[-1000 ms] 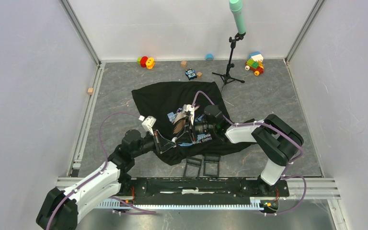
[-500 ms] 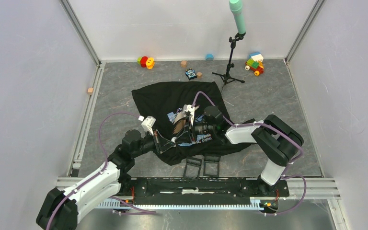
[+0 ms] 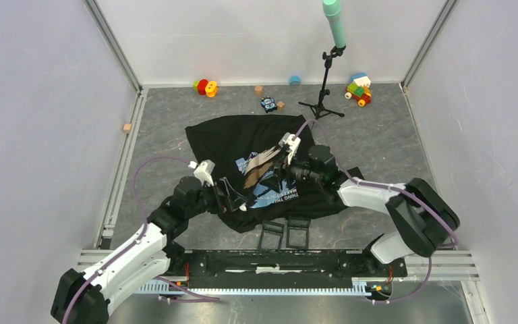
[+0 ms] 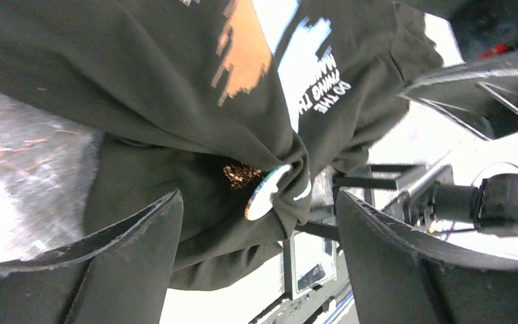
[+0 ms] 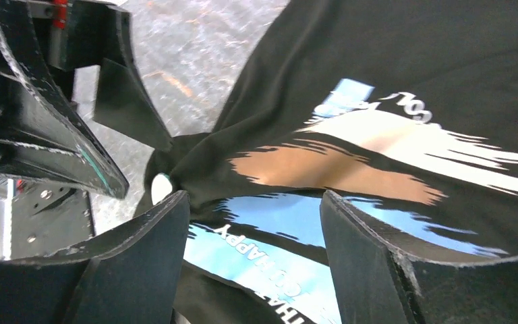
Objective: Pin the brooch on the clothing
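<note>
Both arms stretch forward and bend inward, so the left gripper (image 3: 235, 200) and right gripper (image 3: 274, 174) face each other, near but apart, jaws spread wide, gripping nothing.

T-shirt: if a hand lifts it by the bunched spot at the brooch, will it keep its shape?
Probably not: the T-shirt puckers into soft folds around the brooch, so it looks floppy. The thin fabric suggests it is light. Pushed, it would likely wrinkle rather than slide whole.

Microphone stand (image 3: 322, 103) at twelve o'clock, ring toy (image 3: 204, 86) at eleven, block car (image 3: 359, 89) at one, wooden cube (image 3: 127, 127) at nine
</note>
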Tool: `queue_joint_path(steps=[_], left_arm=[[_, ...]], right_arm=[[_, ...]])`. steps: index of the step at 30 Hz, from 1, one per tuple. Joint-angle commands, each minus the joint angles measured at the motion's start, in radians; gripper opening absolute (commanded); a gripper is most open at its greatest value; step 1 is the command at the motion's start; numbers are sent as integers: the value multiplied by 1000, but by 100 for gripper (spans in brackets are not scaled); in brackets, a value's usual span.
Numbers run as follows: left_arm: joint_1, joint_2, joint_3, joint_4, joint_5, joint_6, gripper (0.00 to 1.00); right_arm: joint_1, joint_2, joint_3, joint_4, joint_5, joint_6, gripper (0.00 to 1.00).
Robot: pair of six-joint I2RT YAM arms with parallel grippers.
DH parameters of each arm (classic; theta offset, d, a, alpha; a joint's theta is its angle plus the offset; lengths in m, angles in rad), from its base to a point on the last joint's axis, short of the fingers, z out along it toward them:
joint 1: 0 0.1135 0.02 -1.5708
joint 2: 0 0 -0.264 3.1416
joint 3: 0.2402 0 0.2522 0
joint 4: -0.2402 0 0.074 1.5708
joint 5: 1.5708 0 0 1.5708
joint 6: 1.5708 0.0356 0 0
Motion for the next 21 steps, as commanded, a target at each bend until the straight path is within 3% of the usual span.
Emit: queue_joint_path(steps=[1,3,10,15,21], left_arm=[[42,6,133,-225,-162,-24,95],[70,15,158,-326,-226,-64,100],[87,-18,143,-485,-292,-159,100],[88,-24,76,-493,-245,-222,89],[87,-58,5,-441,-199,-267,81]], right_arm=[[-33,-144,-4,-217,218,-33,77],[-51,-204,-2,-339,333,-53,79],[-194,-416,-82,-623,574,-38,88],[-355,-522,-166,-728,653,11,89],[-402,-595,-218,-821,731,21,90]])
